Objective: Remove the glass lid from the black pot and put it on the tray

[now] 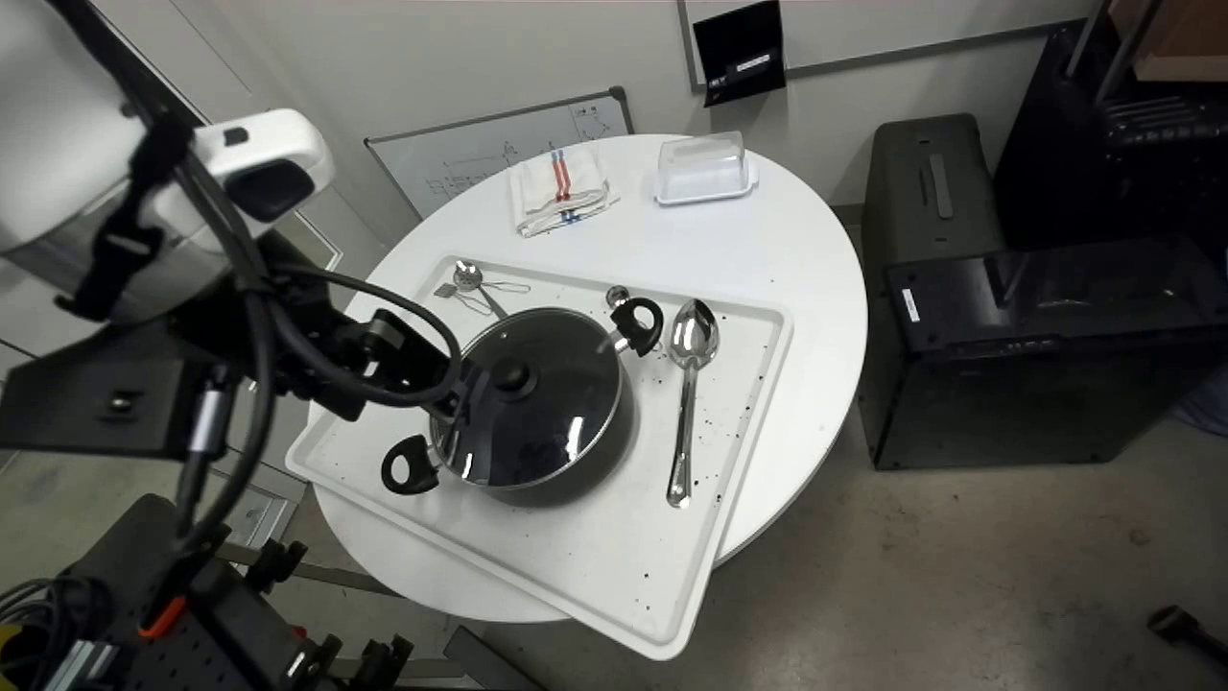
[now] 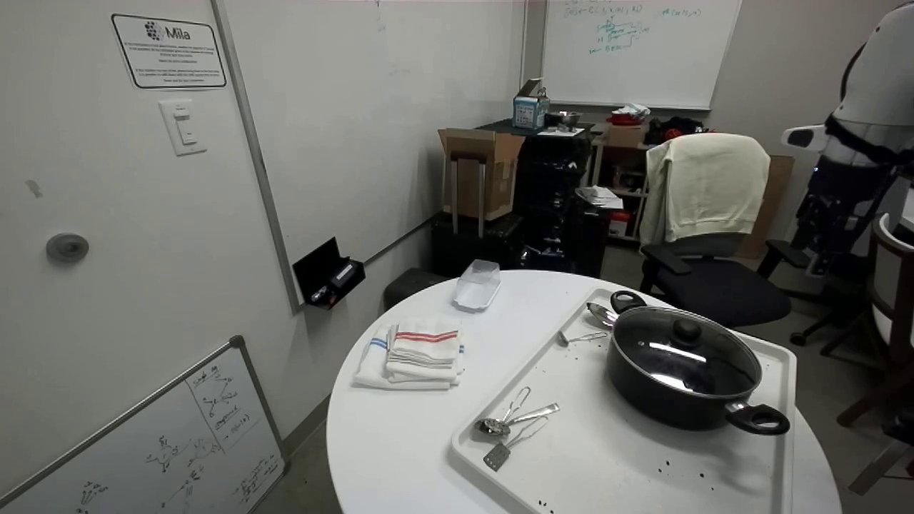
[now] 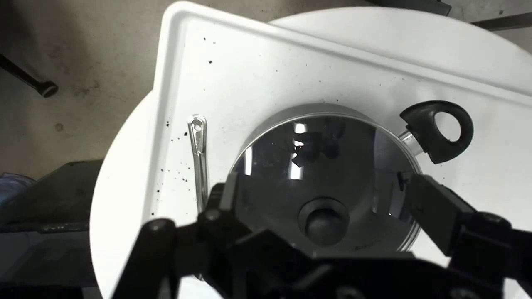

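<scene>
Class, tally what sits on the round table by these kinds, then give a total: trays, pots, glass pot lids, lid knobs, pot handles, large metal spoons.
Trays: 1
Pots: 1
Glass pot lids: 1
Lid knobs: 1
Pot handles: 2
Large metal spoons: 1
Total: 7

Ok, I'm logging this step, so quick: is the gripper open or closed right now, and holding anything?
Gripper: open, jaws wide apart, holding nothing.
</scene>
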`<state>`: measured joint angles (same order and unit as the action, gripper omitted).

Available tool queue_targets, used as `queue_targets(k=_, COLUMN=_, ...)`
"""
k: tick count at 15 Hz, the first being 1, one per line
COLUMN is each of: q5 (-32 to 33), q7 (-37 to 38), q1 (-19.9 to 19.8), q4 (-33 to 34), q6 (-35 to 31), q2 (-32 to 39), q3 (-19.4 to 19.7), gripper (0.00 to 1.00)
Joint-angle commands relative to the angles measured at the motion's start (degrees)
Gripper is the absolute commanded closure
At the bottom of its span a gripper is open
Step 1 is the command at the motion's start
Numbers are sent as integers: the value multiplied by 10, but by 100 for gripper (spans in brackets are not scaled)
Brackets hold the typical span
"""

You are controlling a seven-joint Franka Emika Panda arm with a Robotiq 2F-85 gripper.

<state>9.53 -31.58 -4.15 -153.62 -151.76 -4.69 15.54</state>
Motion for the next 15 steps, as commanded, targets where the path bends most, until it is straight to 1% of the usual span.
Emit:
queue_targets(k=1, q5=-69, q7=-31, q1=0, q4=38, q6=-61, q2=99, q3=-33, gripper=0)
queue_targets(k=5, q5=-103, q7=-32, q1=-24, q4=85, q6=-111, q2=188, q3=-92, gripper=0)
queue_targets(k=8, q5=-91, q7=-13, q1=-45, q4=128, q6=-126, q2=249, q3=-128, gripper=0)
queue_targets(k=12, q5=-67, q7=6, q1=-61, q4=178, q6=-143, q2=315, q3=-149, gripper=0)
queue_targets(k=15, q5=-55, q7=9, q1=-68, q4=196, q6=-152, q2=341, q3=-158, gripper=0)
